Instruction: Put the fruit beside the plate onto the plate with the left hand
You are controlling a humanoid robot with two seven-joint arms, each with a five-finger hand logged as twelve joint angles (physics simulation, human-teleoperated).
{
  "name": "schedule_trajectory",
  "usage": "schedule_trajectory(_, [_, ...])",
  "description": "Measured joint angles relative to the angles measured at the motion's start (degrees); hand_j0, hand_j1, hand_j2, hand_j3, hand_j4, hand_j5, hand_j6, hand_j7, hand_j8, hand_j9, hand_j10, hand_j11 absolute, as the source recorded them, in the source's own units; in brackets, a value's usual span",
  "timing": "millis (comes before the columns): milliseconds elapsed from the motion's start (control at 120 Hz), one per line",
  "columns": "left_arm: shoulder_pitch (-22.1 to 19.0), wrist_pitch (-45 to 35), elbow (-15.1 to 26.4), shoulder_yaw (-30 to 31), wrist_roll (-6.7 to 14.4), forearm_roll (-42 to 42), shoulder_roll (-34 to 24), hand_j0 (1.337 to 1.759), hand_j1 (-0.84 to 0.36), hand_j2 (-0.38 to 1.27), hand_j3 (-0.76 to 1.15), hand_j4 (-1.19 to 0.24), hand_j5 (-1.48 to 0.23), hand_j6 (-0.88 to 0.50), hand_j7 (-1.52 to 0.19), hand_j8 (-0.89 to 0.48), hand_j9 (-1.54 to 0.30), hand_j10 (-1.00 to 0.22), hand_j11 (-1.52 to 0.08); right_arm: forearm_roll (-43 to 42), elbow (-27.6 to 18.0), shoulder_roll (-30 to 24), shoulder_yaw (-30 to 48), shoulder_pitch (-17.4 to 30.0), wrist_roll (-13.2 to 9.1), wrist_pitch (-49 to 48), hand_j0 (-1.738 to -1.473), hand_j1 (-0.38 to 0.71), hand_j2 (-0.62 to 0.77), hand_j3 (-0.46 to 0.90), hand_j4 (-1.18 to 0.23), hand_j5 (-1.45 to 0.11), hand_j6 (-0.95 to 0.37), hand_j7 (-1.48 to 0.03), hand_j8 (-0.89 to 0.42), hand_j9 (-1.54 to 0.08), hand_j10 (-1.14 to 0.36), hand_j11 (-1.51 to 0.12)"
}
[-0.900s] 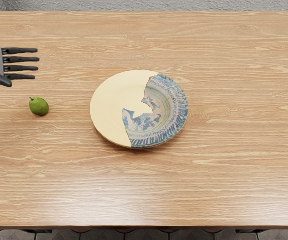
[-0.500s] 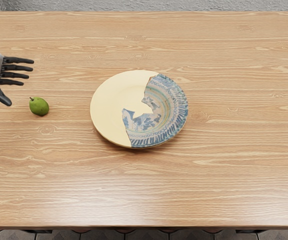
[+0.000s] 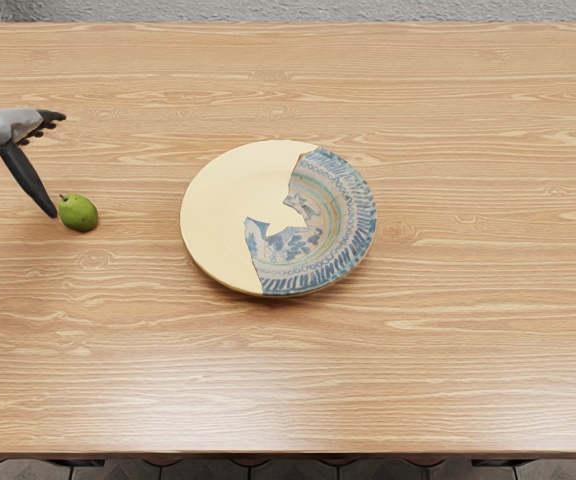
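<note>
A small green pear (image 3: 78,212) lies on the wooden table (image 3: 448,380), to the left of the plate. The round plate (image 3: 278,217) is pale yellow on its left and patterned blue on its right, and nothing lies on it. My left hand (image 3: 34,150) comes in from the left edge, just above and left of the pear. Its thumb points down to a spot beside the pear's left side, while the other fingers (image 3: 48,117) stretch to the right. The hand is open and holds nothing.
The table's far edge runs along the top of the view and its near edge along the bottom. Only wood grain shows to the right of the plate.
My left hand has rotated, so its fingers appear foreshortened. The thumb has swung down and right toward the pear. Pear and plate have stayed put.
</note>
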State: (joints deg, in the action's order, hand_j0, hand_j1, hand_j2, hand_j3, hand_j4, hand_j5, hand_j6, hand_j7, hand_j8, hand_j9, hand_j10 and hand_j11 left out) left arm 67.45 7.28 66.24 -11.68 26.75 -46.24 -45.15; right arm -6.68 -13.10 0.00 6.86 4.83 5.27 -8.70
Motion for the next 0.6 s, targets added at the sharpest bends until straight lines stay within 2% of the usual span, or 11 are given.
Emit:
schedule_trajectory(200, [0.0, -7.5, -0.2, 6.2, 0.0, -1.9, 2.6, 1.658, 0.34, 0.00, 0.00, -0.01, -0.01, -0.02, -0.01, -0.02, -0.01, -0.01, -0.01, 0.0, 0.0, 0.0, 0.0, 0.0, 0.0, 0.0, -1.658, -0.33, 0.00, 0.00, -0.02, -0.02, -0.02, -0.02, -0.02, -0.02, -0.02, -0.02])
schedule_trajectory(600, [-0.7, -13.2, -0.4, 11.6, 0.0, -5.0, 5.3, 1.658, 0.14, 0.04, 0.00, -0.18, -0.23, -0.19, -0.23, -0.18, -0.23, -0.18, -0.23, 0.0, 0.0, 0.0, 0.0, 0.0, 0.0, 0.0, -1.658, -0.33, 0.00, 0.00, -0.02, -0.02, -0.02, -0.02, -0.02, -0.02, -0.02, -0.02])
